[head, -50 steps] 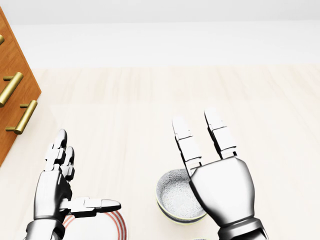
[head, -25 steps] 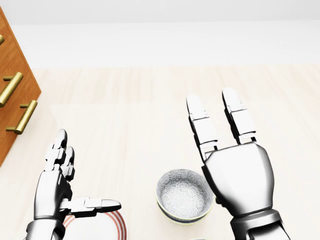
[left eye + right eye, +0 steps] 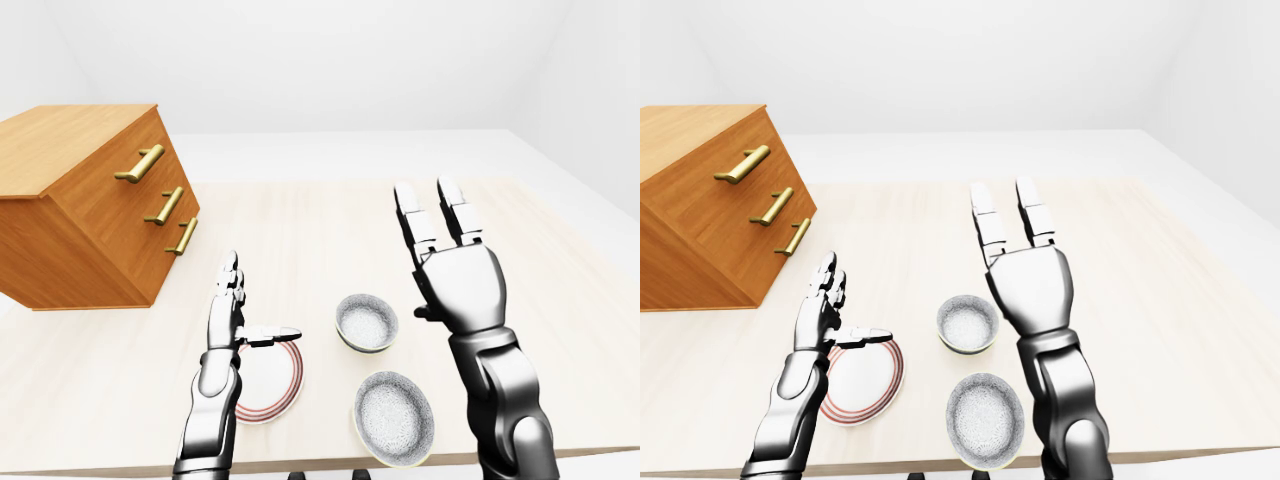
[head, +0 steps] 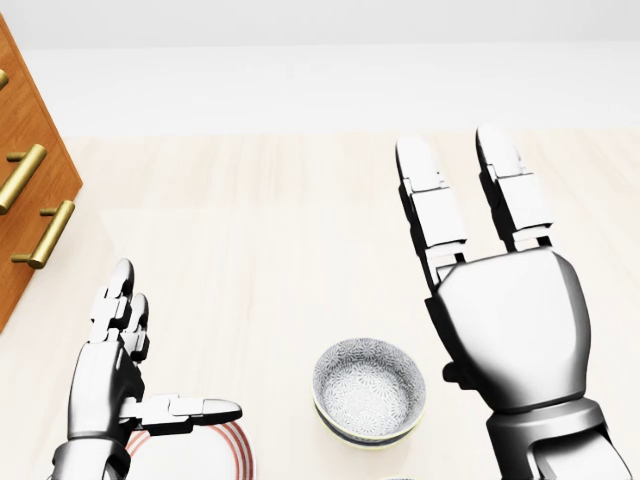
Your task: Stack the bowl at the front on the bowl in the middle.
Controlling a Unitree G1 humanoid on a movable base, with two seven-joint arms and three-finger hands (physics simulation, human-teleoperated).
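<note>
Two grey speckled bowls sit on the pale wooden table (image 3: pixel 300 230). One bowl (image 3: pixel 366 322) lies mid-table; the other bowl (image 3: pixel 394 417) lies below it in the left-eye view, near the table's bottom edge. My right hand (image 3: pixel 428 205) is raised above and to the right of the mid-table bowl, fingers straight and open, holding nothing. My left hand (image 3: pixel 262 298) stands open to the left, fingers up and thumb stretched out over a red-ringed white dish (image 3: pixel 268 388). The head view shows the mid-table bowl (image 4: pixel 368 390) uncovered beside my right palm.
A wooden drawer chest (image 3: pixel 90 215) with three brass handles stands tilted at the left of the table. The table's near edge runs along the bottom of the eye views, just below the lower bowl.
My right hand has risen and shifted right in the head view, uncovering the mid-table bowl. The left hand and the bowls have stayed where they were.
</note>
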